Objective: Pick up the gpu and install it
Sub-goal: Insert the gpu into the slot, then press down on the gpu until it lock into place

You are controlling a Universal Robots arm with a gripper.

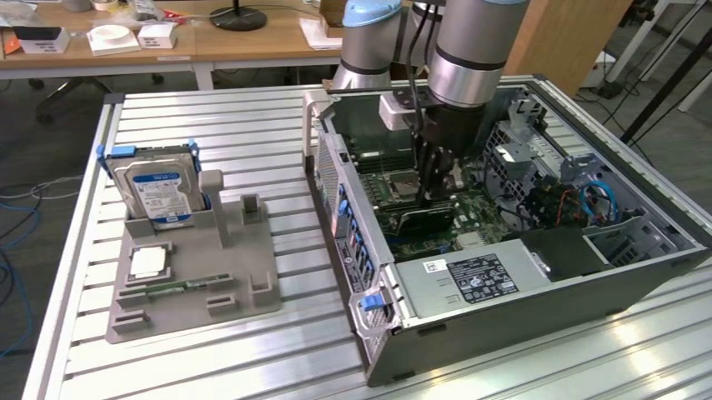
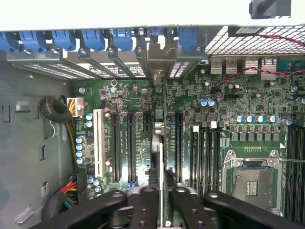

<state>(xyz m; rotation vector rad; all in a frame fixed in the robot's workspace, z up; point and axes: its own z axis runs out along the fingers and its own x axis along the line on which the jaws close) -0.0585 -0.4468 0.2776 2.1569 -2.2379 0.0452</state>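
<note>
At the left of the exterior view, a grey holder [image 1: 195, 267] sits on the slatted metal counter [image 1: 223, 125], with a blue-labelled hard drive [image 1: 156, 187] standing upright in it and a small green memory stick [image 1: 178, 287] lying in a slot lower down. Right of centre lies the open computer case [image 1: 501, 242], its motherboard [image 1: 445, 225] exposed. The arm reaches down into the case, and the claw [image 1: 432, 193] is closed narrow on the gpu [image 1: 423, 218], which stands on edge over the board among the expansion slots. In the wrist view the claw [image 2: 162, 202] pinches the card's [image 2: 159, 157] top edge; its long axis runs from the claw towards the case's rear slot openings [image 2: 162, 59], bracket end pointing there.
</note>
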